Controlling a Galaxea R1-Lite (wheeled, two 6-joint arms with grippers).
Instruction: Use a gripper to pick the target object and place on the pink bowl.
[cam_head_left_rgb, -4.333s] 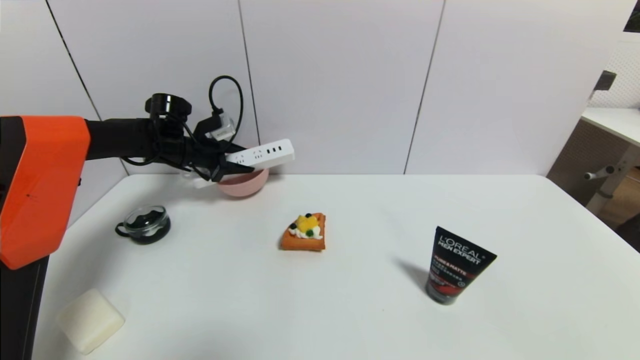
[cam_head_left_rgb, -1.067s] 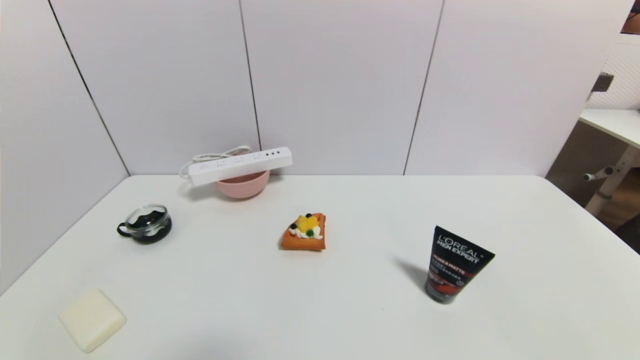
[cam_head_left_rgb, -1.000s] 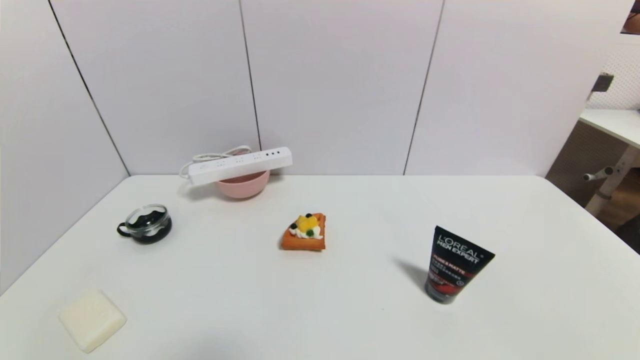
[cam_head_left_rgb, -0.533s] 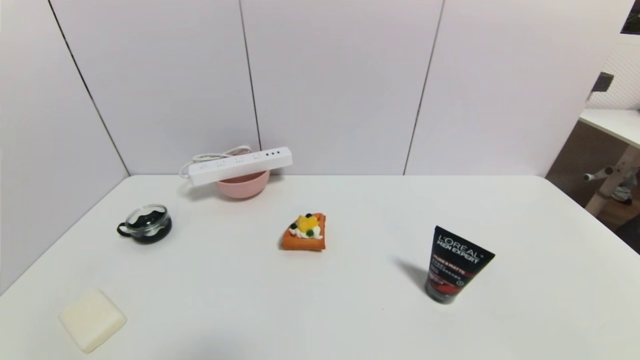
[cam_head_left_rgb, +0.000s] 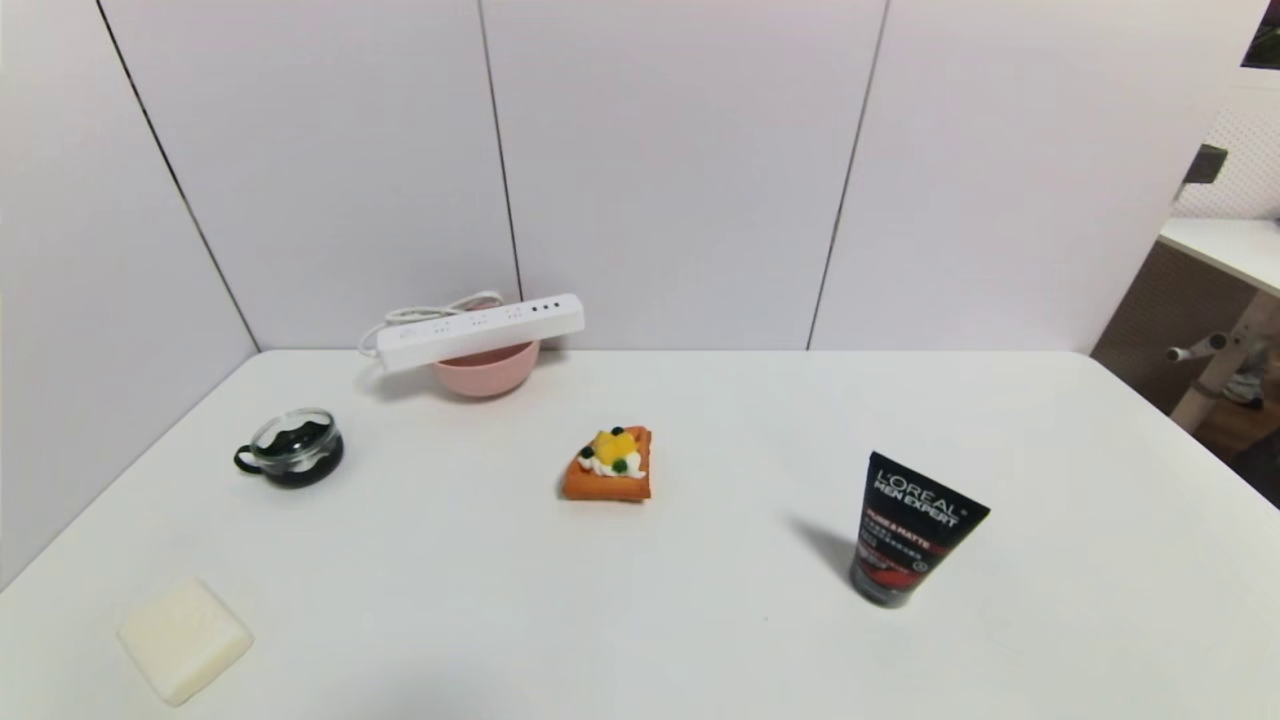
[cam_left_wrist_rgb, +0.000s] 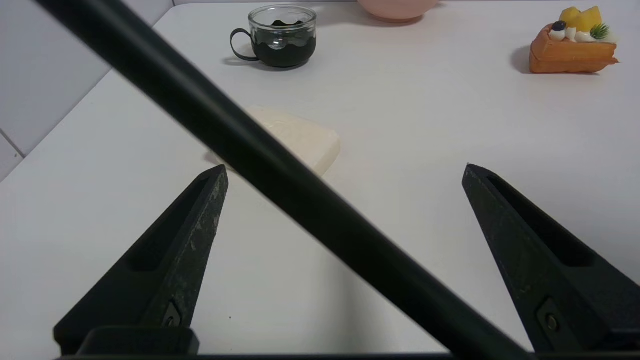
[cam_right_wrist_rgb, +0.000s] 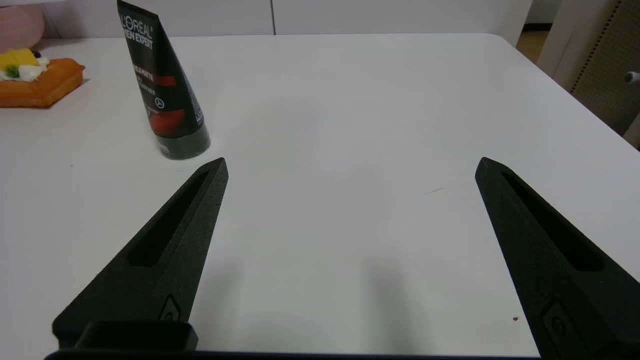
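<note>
Moved: left gripper (cam_left_wrist_rgb: 345, 170) is out of the head view; it was on the power strip at the bowl earlier. Now back at the table's near side, fingers spread, nothing between them.
Power strip (cam_head_left_rgb: 480, 332): smooth white plastic, long rectangular bar, socket groups plus dark USB slots; lies tilted across the bowl's rim, white cord (cam_head_left_rgb: 430, 313) looped behind.
Pink bowl (cam_head_left_rgb: 486, 371): round, matte, under the strip.
Glass cup (cam_head_left_rgb: 296, 448): clear rim, dark wavy-edged lower part, black handle.
Block (cam_head_left_rgb: 185, 640): cream, squarish, rounded edges.
Waffle piece (cam_head_left_rgb: 608, 466): orange-brown, white cream, yellow chunks.
Tube (cam_head_left_rgb: 908, 532): black, tapered, on its cap; reads "L'ORÉAL MEN EXPERT", "PURE & MATTE".
Table (cam_head_left_rgb: 700, 600): smooth white.
Right gripper (cam_right_wrist_rgb: 351, 160): parked near side, spread.
</note>
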